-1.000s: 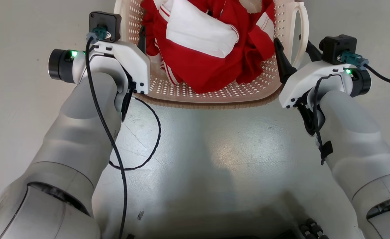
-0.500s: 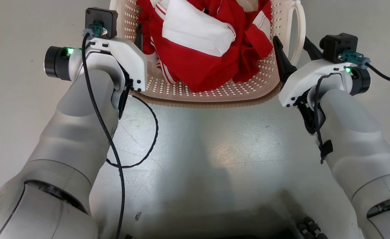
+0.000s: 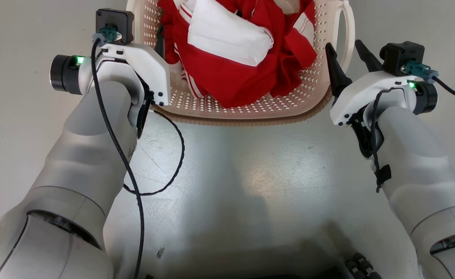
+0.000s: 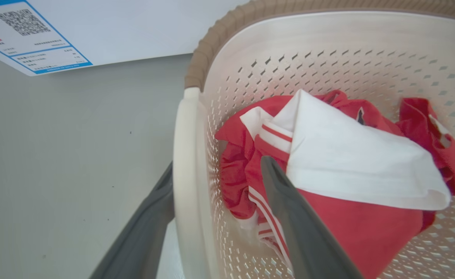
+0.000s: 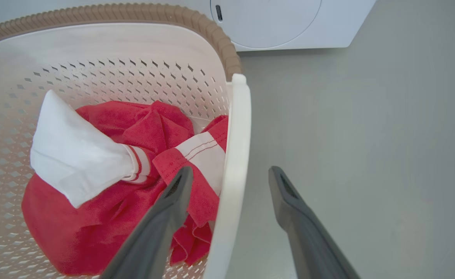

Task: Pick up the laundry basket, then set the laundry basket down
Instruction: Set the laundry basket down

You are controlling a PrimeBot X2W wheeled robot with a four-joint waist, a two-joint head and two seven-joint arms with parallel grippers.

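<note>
Now, left gripper [image 4: 217, 164]: spread, straddling left handle [image 4: 184, 186], ready for your pinch.
Right gripper [image 5: 231, 170]: spread, astride right handle [image 5: 237, 147].
Laundry basket [image 3: 250, 118]: unheld; the floor keeps it level.

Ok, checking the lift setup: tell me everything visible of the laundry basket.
The laundry basket is cream-white perforated plastic, rounded-rectangular, with a brown woven-look rim and white loop handles at both sides. It sits upright on the floor, holding red and white clothes. The open left gripper and right gripper each straddle a handle, one finger inside, one outside; contact unclear.
</note>
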